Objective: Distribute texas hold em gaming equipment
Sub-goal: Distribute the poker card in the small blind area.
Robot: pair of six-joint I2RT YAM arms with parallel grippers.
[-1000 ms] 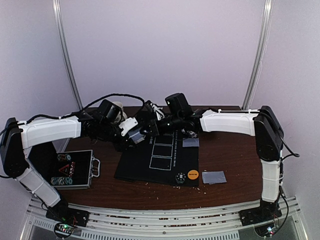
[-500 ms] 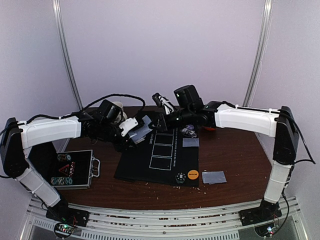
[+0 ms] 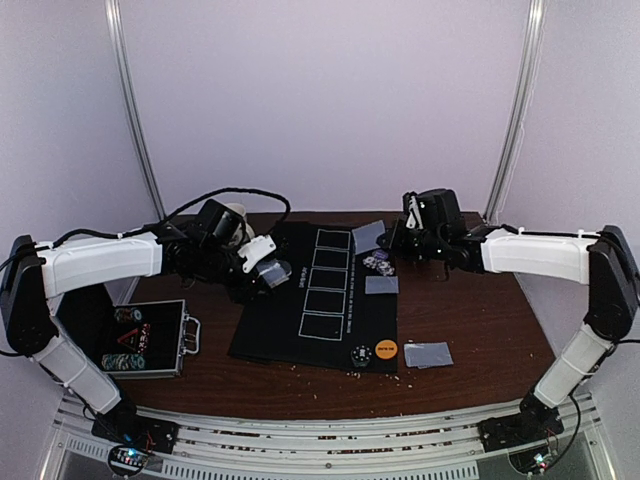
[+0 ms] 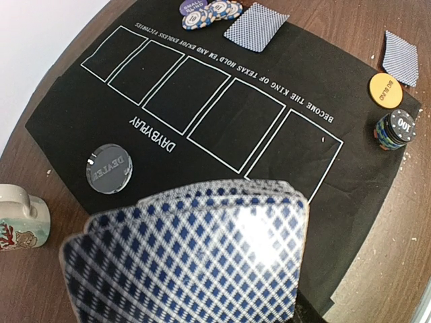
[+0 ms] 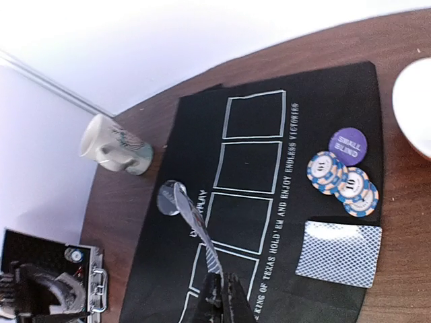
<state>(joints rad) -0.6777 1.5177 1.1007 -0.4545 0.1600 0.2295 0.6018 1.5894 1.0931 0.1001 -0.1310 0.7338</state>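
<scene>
The left gripper (image 3: 266, 270) is clamped on a fan of cards (image 4: 195, 262), held in the air above the left side of the black mat (image 4: 175, 168). The right gripper (image 5: 219, 299) has its fingers pressed together on one edge of a single card (image 5: 194, 219), over the far right of the mat near the chips (image 5: 340, 180) and a face-down card (image 5: 339, 253). Cards are light, thin, bendy and slick against each other, so an edge pinch probably suits one card, while the fan may splay unless it is gripped flat across its overlapping corner.
</scene>
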